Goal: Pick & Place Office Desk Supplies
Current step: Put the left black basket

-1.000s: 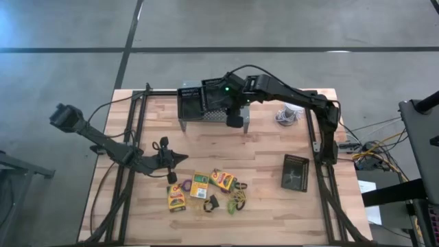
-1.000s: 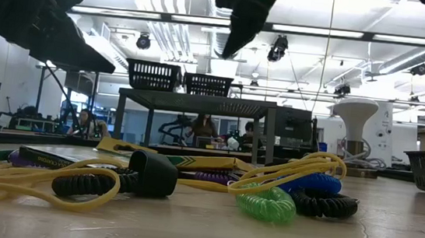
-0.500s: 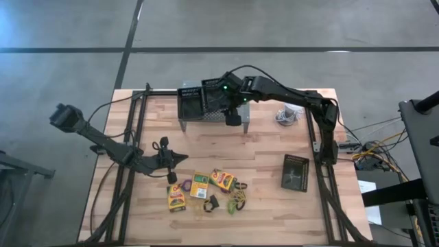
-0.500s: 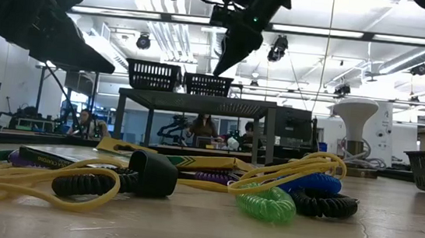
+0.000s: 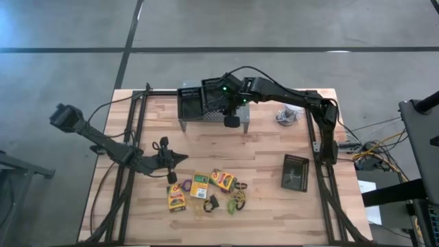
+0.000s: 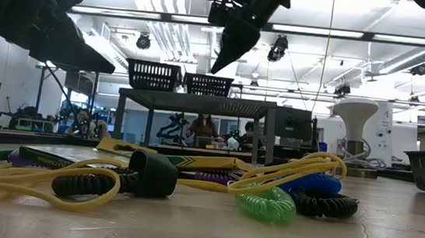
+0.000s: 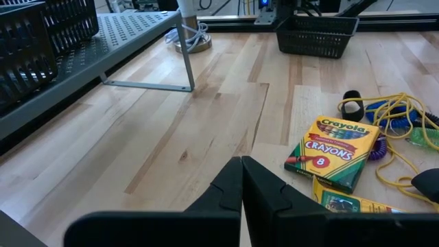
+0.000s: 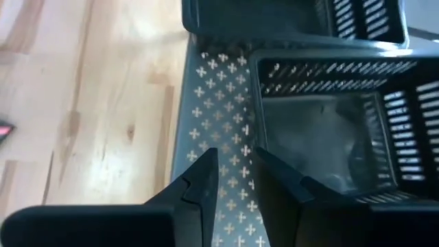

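Three yellow-and-green crayon boxes (image 5: pixel 199 185) lie flat near the table's front, beside coiled yellow, green and blue bands (image 5: pixel 238 200) and a small black clip (image 5: pixel 211 203). My left gripper (image 5: pixel 182 158) is shut and hangs just left of and behind them; one crayon box (image 7: pixel 334 151) shows ahead of its fingers (image 7: pixel 241 163). My right gripper (image 5: pixel 232 122) hangs over the front edge of the grey perforated shelf (image 8: pixel 219 103), beside a black basket (image 8: pixel 329 130) standing on it. Its fingers (image 8: pixel 233 156) stand a little apart with nothing between them.
Two black baskets (image 5: pixel 204 99) sit on the shelf at the table's far side. A white bulb-like object (image 5: pixel 288 113) stands right of it. Another black basket (image 5: pixel 295 173) sits on the table at the right. Bare wood lies between the shelf and the supplies.
My right gripper has come down a little toward the shelf top and edged slightly toward the table's left. The left arm and the supplies have kept still.
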Controlling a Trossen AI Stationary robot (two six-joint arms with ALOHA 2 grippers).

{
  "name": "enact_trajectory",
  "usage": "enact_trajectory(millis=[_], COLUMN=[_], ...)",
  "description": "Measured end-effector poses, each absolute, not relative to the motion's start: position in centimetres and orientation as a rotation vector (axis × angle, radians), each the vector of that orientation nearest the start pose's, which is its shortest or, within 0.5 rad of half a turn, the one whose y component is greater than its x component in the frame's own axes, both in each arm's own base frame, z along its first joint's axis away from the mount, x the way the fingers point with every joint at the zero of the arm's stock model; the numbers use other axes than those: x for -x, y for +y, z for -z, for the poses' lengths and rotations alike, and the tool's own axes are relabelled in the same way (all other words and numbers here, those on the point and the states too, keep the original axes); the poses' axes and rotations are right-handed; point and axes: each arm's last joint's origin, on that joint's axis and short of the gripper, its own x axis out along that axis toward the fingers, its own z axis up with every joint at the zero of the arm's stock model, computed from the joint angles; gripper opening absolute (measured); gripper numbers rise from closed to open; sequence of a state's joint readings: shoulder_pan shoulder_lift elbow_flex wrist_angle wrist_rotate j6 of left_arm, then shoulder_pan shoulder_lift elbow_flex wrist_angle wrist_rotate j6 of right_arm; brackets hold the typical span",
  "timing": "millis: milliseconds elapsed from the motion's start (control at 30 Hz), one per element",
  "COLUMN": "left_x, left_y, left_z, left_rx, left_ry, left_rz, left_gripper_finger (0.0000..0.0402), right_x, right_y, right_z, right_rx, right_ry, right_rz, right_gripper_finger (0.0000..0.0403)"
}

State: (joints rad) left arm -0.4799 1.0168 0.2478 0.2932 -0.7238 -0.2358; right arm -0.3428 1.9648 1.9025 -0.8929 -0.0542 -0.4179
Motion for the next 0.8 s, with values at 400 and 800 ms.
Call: enact_trajectory(millis=[400, 800], left_x=[-16.7, -16.7], left_y=[-6.5, -6.5], left_z=[-16.0, -16.0], left_rx=[-0.040, -0.041], left_ry=[0.362, 0.362], left_rz=[-0.285, -0.286], left_gripper_finger=[0.0006, 0.0006], right_x=[-40.5, -40.4], right_y=[-14.8, -14.3], right_z=[-30.3, -30.4], right_rx=[0.235, 0.215], right_ry=[0.982, 0.985], right_rz=[0.049, 0.040], right_gripper_finger=[0.0151, 0.0033])
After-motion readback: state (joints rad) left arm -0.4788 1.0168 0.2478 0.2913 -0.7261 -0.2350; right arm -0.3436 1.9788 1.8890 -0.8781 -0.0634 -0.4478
